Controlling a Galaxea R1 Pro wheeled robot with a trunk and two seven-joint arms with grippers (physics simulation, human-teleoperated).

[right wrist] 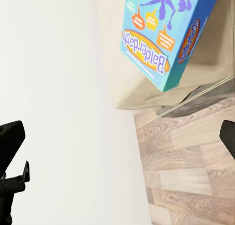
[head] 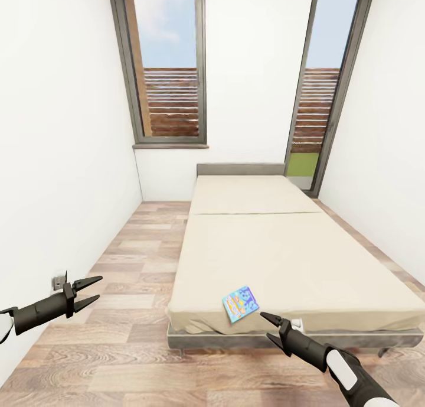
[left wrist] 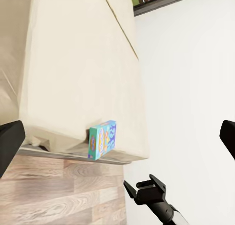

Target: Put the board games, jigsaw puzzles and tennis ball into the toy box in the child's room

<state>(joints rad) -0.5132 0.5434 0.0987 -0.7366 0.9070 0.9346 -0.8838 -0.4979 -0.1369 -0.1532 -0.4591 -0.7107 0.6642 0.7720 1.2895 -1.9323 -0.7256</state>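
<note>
We're facing a narrow white-walled room; wood-plank floor [head: 118, 360] runs down the left side. Two tall windows [head: 171, 64] on the far wall, slatted wooden fence visible through both.

Bed [head: 283, 259] fills the middle and right: beige cover, grey headboard [head: 241, 169] at the far end, grey base along the near edge.

Our left arm comes in at lower left, over the floor and well apart from the bed. Left hand [head: 90, 292] is open, fingers spread, nothing between them. Small grey mount [head: 58, 282] sits just behind it on the left wrist.

Our right arm comes in at lower right. Right hand [head: 270, 328] is also open and empty, fingertips near the bed's near edge, just below the box but not touching it.

One Balderdash board game [head: 241, 303] lies flat on the bed at the near edge, turned at an angle. Blue box with an orange oval logo; the right wrist view reads the title [right wrist: 164, 36], and the left wrist view has it side-on at the mattress edge [left wrist: 102, 139].
</note>
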